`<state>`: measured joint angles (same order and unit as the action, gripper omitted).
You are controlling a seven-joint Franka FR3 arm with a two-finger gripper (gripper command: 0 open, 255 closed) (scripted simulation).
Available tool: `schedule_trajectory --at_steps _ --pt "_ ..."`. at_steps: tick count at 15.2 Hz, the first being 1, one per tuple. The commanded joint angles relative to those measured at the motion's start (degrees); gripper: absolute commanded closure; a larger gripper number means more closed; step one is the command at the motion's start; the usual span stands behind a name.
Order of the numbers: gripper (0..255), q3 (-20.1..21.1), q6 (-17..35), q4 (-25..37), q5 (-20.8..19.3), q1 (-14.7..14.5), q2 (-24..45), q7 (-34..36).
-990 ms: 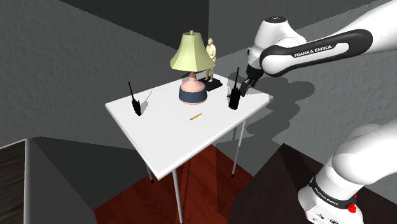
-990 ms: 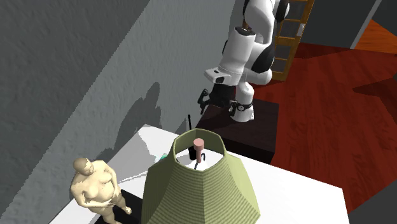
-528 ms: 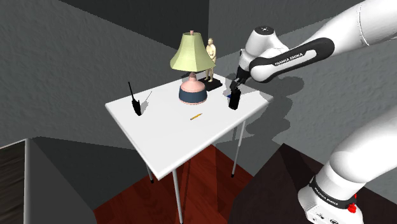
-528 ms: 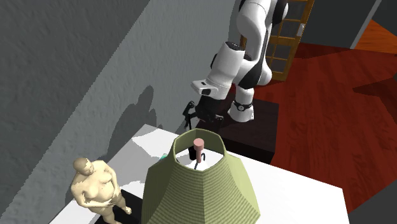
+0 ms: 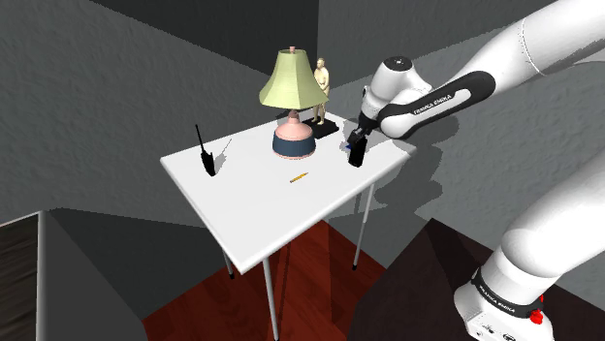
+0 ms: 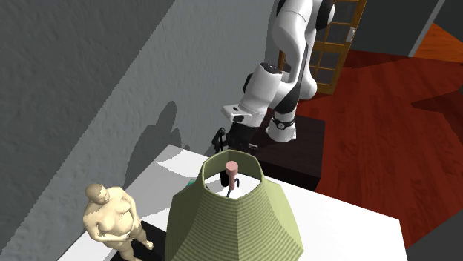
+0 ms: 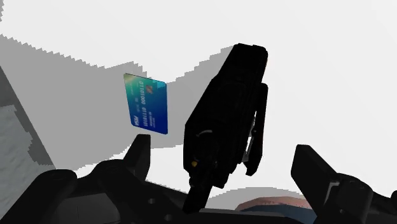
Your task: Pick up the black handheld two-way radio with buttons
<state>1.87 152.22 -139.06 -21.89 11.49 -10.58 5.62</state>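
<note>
First, the shoulder view. White table [image 5: 252, 208] on thin legs. On it, a lamp [image 5: 291, 97] with a green shade, and a little tan statue [image 5: 322, 87] of a man just behind the lamp. Yellow pencil [image 5: 298, 178] lying flat near the middle. Way over on the shoulder view's left, standing up, the other radio [image 5: 206, 155], with a long aerial. Over on the shoulder view's right, near the table's edge, the black radio [image 5: 357, 153], also standing up, with a small blue card [image 5: 347, 146] just beside it. White arm [image 5: 436, 97] coming in from the right, with the black gripper [image 5: 355, 134] right at the top of the black radio. Too small here to tell how the jaws stand.

Next, the second exterior view. Looks over the top of the lamp's green shade toward the arm. Tan statue on the second exterior view's left. Gripper low down, just past the rim of the shade and partly hidden by it. Dark red floor [image 6: 386, 96] far behind.

Last, the wrist view. Black radio big and close, right between the two black fingers [image 7: 139, 156]. Jaws wide apart, with a gap on each side, so not touching the radio. Blue card lying flat on the white table, beside the radio.
</note>
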Motion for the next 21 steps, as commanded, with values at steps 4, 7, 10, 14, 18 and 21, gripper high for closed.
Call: schedule_trajectory --at_steps 4,7,10,14,18,21 --pt "255 0.0 0.6 -0.4 -0.4 0.1 0.2 0.4" --pt "255 0.0 0.6 -0.4 -0.4 0.1 0.2 0.4" --pt "255 0.0 0.7 -0.4 -0.4 0.2 0.3 0.3" --pt "255 -0.1 -1.7 0.8 1.1 -0.4 -1.0 -1.1" --pt "255 -0.3 -4.8 2.4 2.6 -0.9 -2.6 -2.7" --pt "255 -0.5 -7.1 3.8 3.6 -1.3 -3.6 -3.7"
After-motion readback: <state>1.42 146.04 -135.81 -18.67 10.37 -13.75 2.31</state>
